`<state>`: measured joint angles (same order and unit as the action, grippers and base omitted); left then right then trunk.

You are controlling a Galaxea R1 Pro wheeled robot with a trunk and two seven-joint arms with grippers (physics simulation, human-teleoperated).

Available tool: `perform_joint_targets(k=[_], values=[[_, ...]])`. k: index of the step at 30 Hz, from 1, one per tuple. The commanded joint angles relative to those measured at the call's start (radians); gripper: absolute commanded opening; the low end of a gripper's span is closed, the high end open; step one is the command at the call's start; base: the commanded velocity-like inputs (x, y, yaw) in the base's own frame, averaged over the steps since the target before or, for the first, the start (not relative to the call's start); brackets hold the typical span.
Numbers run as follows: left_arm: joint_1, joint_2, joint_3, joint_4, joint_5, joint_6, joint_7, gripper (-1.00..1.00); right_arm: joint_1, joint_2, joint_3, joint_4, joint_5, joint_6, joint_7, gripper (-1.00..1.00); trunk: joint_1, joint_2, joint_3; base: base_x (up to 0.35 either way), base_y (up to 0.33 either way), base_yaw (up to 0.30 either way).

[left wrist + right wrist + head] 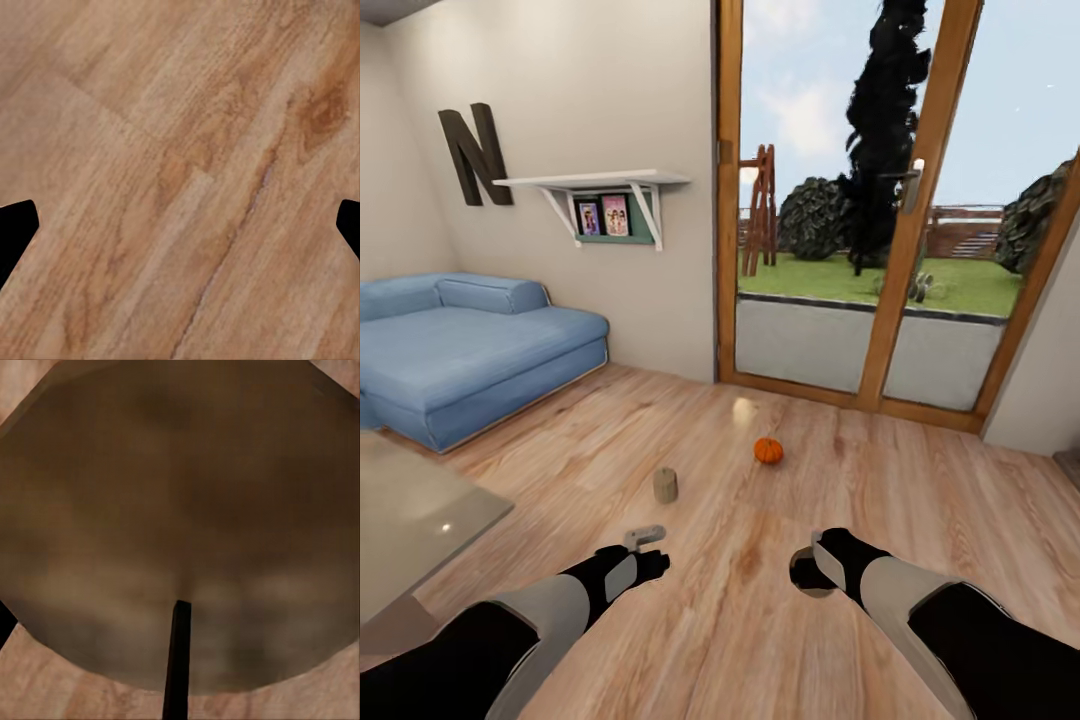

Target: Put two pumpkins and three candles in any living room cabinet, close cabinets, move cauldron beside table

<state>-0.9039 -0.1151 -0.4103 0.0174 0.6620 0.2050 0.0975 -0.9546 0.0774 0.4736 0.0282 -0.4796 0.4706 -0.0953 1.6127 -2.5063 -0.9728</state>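
Observation:
An orange pumpkin [768, 450] sits on the wood floor ahead, toward the glass doors. A stubby beige-grey candle [665, 486] stands upright to its left, a short way beyond my left gripper [645, 540]. That gripper hangs open over bare planks, its black fingertips [15, 229] wide apart in the left wrist view. My right gripper [812, 572] holds a stubby brownish-grey candle low above the floor. The right wrist view is nearly filled by that candle, dark brown up close, with one finger [178, 660] showing against it. A faint pale shape [744, 410] lies beyond the pumpkin.
The corner of the glass-topped table [420, 510] is at my near left. The blue sofa [470, 350] stands behind it under the black letter N [478, 155] and a wall shelf [600, 185]. Wood-framed glass doors [860, 250] close the far side.

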Motion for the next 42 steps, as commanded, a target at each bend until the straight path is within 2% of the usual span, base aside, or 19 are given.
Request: perform_joint_targets(k=[1,13,31,42], values=[[-0.001,0.000,-0.008,0.001,0.010,0.002,0.002,1.00,-0.001,0.001,0.008,0.001,-0.010,0.002,-0.004,-1.00,0.000,0.000,-0.001,0.333,0.000,0.238],[-0.001,-0.002,-0.008,0.002,0.008,0.001,0.002,1.00,0.000,0.001,0.008,0.002,-0.010,-0.030,-0.004,-1.00,0.000,0.000,-0.002,0.333,-0.001,0.045],[0.000,-0.003,-0.008,0.003,0.008,0.001,0.005,1.00,0.001,0.001,0.009,0.002,-0.010,-0.030,-0.004,-1.00,0.000,0.000,-0.002,0.333,-0.089,0.003],[0.000,-0.010,-0.008,0.003,0.008,-0.010,0.009,1.00,0.002,0.001,0.009,0.002,-0.010,-0.030,-0.004,-1.00,0.000,0.000,-0.001,0.330,-0.124,0.237]])
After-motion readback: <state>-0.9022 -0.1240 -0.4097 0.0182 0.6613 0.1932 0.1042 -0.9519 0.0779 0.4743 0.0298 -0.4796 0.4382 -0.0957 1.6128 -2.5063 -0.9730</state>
